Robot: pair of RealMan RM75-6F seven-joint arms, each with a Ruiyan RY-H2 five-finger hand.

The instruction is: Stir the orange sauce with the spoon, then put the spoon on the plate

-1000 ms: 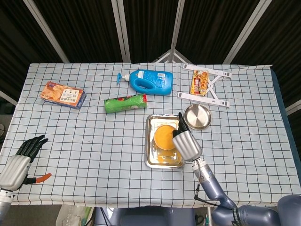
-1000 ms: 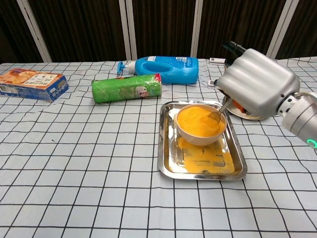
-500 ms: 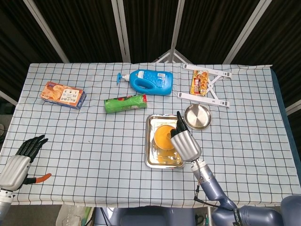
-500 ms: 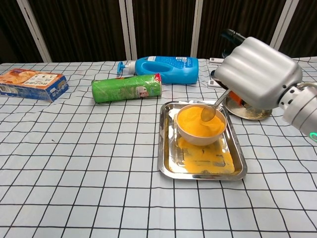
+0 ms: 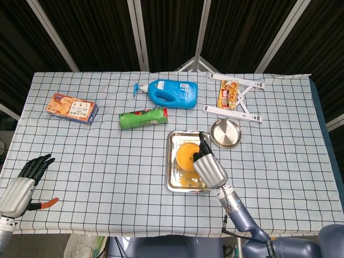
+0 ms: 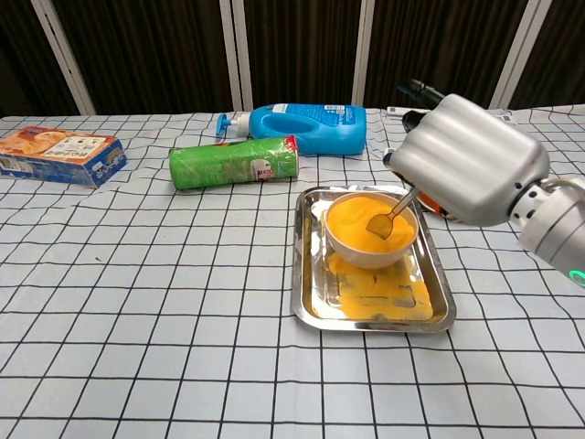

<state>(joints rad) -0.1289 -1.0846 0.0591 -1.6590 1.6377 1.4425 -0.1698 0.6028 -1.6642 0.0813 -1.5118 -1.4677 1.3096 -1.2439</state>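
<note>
A white bowl of orange sauce [image 6: 368, 228] [image 5: 185, 156] stands in a steel tray [image 6: 311, 279] [image 5: 173, 177] smeared with sauce. My right hand [image 6: 466, 160] [image 5: 208, 167] holds a metal spoon [image 6: 388, 217] whose bowl dips into the sauce near the middle. The round steel plate [image 5: 226, 133] lies just right of the tray; in the chest view my right hand hides it. My left hand [image 5: 21, 185] hovers at the table's near left edge, holding nothing, fingers stretched out.
A green tube can [image 6: 234, 162] and a blue detergent bottle [image 6: 306, 126] lie behind the tray. An orange snack box [image 6: 59, 154] sits far left. A white stand with a snack packet [image 5: 230, 93] is at the back right.
My right hand has shifted left over the tray, sweeping the spoon from the bowl's right rim toward the middle of the sauce. The left hand has stayed put.
</note>
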